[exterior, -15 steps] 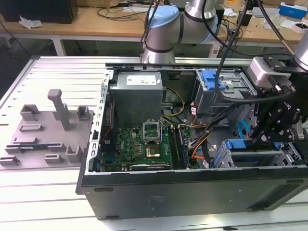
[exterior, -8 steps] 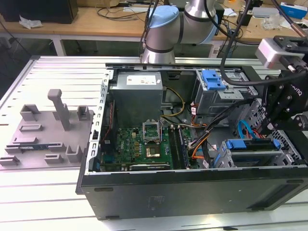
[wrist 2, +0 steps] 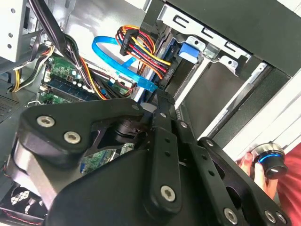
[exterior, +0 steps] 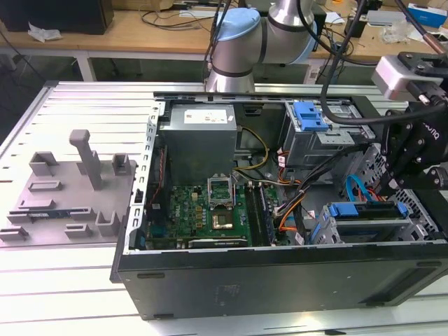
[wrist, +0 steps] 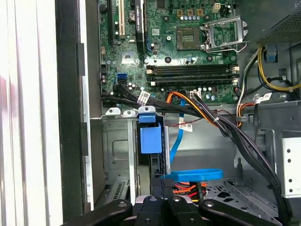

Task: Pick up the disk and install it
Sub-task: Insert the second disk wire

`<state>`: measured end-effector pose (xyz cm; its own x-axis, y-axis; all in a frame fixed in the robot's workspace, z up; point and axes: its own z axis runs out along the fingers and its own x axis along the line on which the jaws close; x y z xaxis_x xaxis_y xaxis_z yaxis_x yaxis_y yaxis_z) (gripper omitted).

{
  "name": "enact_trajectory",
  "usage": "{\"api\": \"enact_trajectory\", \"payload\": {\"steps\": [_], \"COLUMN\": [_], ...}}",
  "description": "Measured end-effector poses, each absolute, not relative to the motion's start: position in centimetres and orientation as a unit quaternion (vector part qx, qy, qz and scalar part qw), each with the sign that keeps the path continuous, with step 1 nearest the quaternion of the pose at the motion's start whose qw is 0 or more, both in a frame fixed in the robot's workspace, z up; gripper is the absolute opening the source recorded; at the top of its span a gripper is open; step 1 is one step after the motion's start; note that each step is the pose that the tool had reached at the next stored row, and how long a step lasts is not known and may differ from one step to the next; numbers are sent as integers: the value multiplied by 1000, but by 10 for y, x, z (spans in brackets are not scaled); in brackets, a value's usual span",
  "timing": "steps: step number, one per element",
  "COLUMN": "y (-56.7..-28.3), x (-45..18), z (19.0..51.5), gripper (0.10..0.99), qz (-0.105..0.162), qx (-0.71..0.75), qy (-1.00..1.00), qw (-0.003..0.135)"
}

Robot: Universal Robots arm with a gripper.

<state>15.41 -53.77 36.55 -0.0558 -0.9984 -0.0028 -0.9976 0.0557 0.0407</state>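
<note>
Gripper (exterior: pixel 392 185) sits over drive bay at the exterior view's right, above disk (exterior: pixel 367 217) seated in computer case (exterior: pixel 280 280); gripper state: closed, empty.

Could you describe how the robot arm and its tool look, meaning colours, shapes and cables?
The arm has silver-grey round joints with a light blue cap. Black cables hang beside it. Near the wrist sits a light grey box. The tool is matte black, built of flat angular links joined by silver screws.
</note>
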Motion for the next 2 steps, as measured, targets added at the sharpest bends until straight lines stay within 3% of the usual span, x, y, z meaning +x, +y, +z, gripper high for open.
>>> {"api": "enact_trajectory", "payload": {"steps": [2], "y": [-538], "x": [154], "z": [366], "gripper": [106], "qz": [-16], "qx": [687], "qy": [-726], "qw": [13]}}
